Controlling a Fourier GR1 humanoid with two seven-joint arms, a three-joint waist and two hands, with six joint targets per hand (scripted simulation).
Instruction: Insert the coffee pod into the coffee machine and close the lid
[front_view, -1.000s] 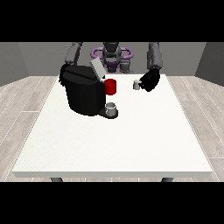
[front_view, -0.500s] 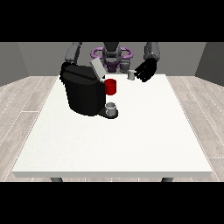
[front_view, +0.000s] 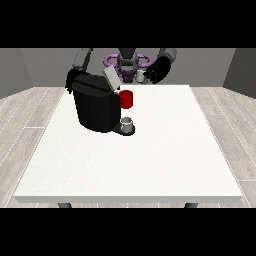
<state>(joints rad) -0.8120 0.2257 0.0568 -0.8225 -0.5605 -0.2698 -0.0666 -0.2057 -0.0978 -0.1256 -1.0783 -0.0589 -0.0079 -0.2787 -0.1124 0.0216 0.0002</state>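
A black coffee machine (front_view: 95, 107) stands on the white table (front_view: 150, 160) at the view's left, with its grey lid (front_view: 111, 78) tilted up and a red front part (front_view: 126, 99). A small grey cup (front_view: 128, 124) sits on its drip base. The hand at the view's right (front_view: 158, 70) is raised above the table's far edge, fingers curled round a small grey coffee pod (front_view: 141, 77). It is up and to the right of the raised lid. The hand at the view's left (front_view: 71, 80) shows only partly behind the machine.
The robot's torso with purple rings (front_view: 128, 62) sits behind the table's far edge. The table's front and right edges lie well away from the machine.
The hand at the view's right has lifted the pod off the table and carried it up and leftward, toward the machine's raised lid.
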